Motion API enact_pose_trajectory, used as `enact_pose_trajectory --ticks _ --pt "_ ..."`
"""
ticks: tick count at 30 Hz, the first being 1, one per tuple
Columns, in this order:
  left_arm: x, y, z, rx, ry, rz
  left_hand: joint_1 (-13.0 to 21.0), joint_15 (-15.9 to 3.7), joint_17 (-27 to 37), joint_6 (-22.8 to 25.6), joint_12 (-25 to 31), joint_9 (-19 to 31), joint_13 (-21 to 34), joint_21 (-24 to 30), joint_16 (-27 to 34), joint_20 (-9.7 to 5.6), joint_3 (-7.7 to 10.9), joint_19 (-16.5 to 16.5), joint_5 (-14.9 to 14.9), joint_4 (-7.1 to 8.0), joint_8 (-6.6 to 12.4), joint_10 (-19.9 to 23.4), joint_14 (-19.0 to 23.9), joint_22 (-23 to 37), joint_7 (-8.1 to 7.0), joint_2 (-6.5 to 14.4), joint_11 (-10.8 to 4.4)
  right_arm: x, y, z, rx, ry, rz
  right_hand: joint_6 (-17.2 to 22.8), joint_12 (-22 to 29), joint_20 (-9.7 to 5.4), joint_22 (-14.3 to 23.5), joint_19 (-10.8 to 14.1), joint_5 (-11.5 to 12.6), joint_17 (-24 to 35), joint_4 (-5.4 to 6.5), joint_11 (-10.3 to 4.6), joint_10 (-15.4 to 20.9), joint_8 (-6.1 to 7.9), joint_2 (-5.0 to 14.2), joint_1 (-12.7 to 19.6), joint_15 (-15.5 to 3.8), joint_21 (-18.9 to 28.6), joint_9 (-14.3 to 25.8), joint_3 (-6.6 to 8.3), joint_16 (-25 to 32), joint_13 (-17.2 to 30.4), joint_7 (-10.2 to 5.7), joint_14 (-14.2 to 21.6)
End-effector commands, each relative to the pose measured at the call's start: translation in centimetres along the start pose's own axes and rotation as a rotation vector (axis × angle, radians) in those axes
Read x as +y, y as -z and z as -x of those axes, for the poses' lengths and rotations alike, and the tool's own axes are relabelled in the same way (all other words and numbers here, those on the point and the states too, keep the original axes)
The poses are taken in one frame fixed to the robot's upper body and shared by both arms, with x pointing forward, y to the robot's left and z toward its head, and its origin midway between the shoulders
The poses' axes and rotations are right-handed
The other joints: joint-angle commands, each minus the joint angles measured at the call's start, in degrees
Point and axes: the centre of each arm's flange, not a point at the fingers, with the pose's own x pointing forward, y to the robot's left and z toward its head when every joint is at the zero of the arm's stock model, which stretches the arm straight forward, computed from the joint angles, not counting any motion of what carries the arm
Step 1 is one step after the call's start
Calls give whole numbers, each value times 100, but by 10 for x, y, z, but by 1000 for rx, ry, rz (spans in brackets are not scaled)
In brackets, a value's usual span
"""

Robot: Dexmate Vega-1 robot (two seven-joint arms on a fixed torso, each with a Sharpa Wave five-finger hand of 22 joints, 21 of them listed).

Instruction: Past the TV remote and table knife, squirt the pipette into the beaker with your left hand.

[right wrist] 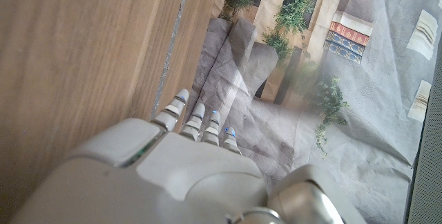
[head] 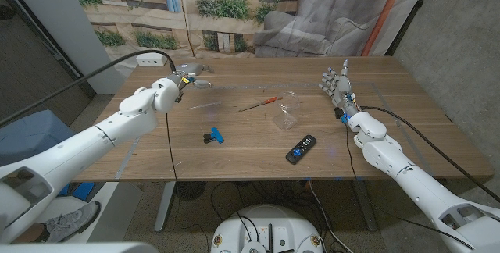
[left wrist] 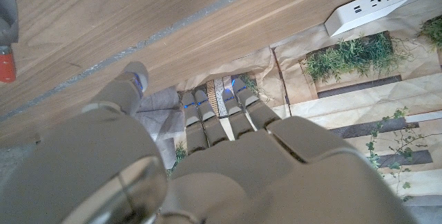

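A thin clear pipette (head: 203,105) lies on the wooden table left of centre. The clear beaker (head: 287,112) stands near the middle. Between them lies a slim red-handled knife (head: 260,104). The black TV remote (head: 301,149) lies near the front edge, in front of the beaker. My left hand (head: 184,78) hovers over the far left of the table, beyond the pipette, fingers (left wrist: 221,117) stretched out and holding nothing. My right hand (head: 337,86) stands on the right side with its fingers level and apart, empty, right of the beaker.
A small blue and black clip (head: 212,136) lies in front of the pipette. A white power strip (head: 154,61) sits at the table's far left corner, also in the left wrist view (left wrist: 366,6). A printed backdrop hangs behind the table.
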Motion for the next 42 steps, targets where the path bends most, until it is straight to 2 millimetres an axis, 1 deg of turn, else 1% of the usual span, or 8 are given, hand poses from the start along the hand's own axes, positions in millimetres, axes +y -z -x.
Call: enact_pose_trajectory --ticks 1,18,25,27,29,33,37,42 --pt "2 -9 3 43 47 -114 92 -353 27 51 23 32 20 -21 9 85 -49 23 -21 -10 13 92 35 30 9 -44 -7 0 0 0 0 0 0 17 32 2 31 18 31 26 4 -20 3 39 335 0 -452 23 33 -37 15 21 -53 -58" --pt "4 -30 -1 134 162 -187 440 38 31 44 -45 38 25 -82 -36 355 -175 -343 0 18 -93 160 -249 49 118 -83 -23 0 0 0 0 0 0 14 18 4 31 18 31 26 3 -13 -29 37 333 1 -452 23 33 -37 14 18 -46 -59" --pt "6 -36 -3 148 187 -187 551 198 32 42 -32 37 25 -129 -34 490 -247 -676 6 40 -142 283 -394 46 222 -65 36 0 0 0 0 0 0 15 27 -2 31 21 31 26 3 -12 -8 38 333 1 -447 24 34 -38 9 18 -55 -70" --pt "6 -39 -4 155 194 -181 601 237 32 61 -51 36 24 -139 -32 599 -271 -825 13 45 -154 281 -465 38 258 -43 98 0 0 0 0 0 0 16 16 1 30 18 32 25 3 -38 -32 39 333 1 -452 22 33 -37 13 17 -47 -63" --pt "6 -41 -5 158 197 -174 691 290 30 233 -66 34 16 -109 -10 864 -307 -910 27 47 -126 309 -500 21 369 -5 154 0 0 0 0 0 0 17 19 -3 30 21 32 25 2 -34 -25 39 333 1 -454 23 33 -37 12 17 -50 -64" --pt "4 -46 -8 169 219 -170 777 420 28 348 -48 30 3 -101 26 1078 -349 -950 32 45 -130 451 -407 7 409 9 265 0 0 0 0 0 0 14 21 -1 30 16 32 25 3 -23 -18 38 334 1 -453 22 33 -37 13 17 -54 -62" --pt "3 -49 -11 184 230 -166 843 443 27 429 -28 27 -4 -77 34 1225 -372 -912 39 42 -133 596 -367 2 467 20 332 0 0 0 0 0 0 18 31 2 30 16 32 25 3 -16 4 39 334 1 -453 22 33 -37 16 18 -51 -55" --pt "1 -52 -15 197 238 -171 899 439 26 476 -4 26 -10 -73 32 1249 -398 -894 42 44 -147 771 -353 0 492 28 364 0 0 0 0 0 0 15 25 2 30 15 32 25 3 -27 -12 38 333 1 -445 21 33 -37 14 19 -52 -59"
